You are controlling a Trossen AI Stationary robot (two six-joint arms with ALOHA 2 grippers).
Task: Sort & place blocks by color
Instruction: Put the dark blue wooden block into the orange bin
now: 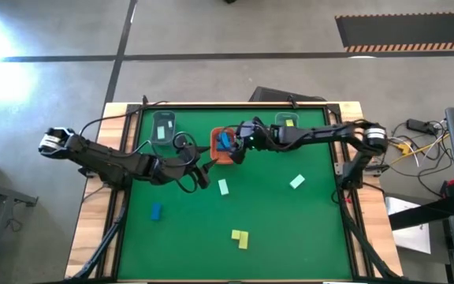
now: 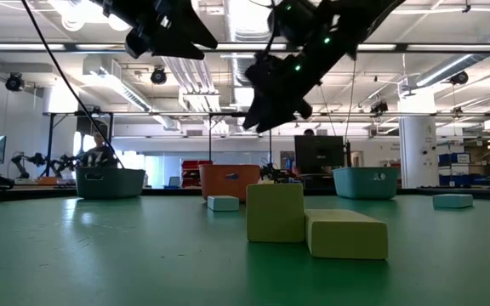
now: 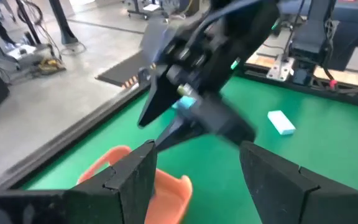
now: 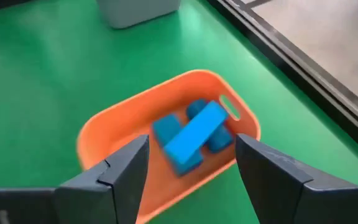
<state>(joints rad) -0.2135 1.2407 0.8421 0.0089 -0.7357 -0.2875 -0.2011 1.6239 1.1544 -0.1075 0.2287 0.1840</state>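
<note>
Three blue blocks [image 4: 194, 134] lie piled in the orange tray [image 4: 110, 134], one slanting across the others. My right gripper [image 4: 191, 146] hangs open above that tray [image 1: 217, 147], with nothing between its fingers. My left gripper [image 3: 197, 152] stands open next to the orange tray [image 3: 135, 183] on its near left side [image 1: 205, 167], holding nothing. On the green mat rest two mint blocks [image 1: 224, 187] [image 1: 297, 182], one blue block [image 1: 157, 211] and two yellow blocks [image 1: 240, 237] that touch each other.
A grey tray [image 1: 164, 125] stands at the far left of the mat and another [image 1: 287, 121] at the far right, with the orange tray between them. The two arms are close together over the mat's far middle. In the low view the yellow blocks [image 2: 313, 223] are nearest.
</note>
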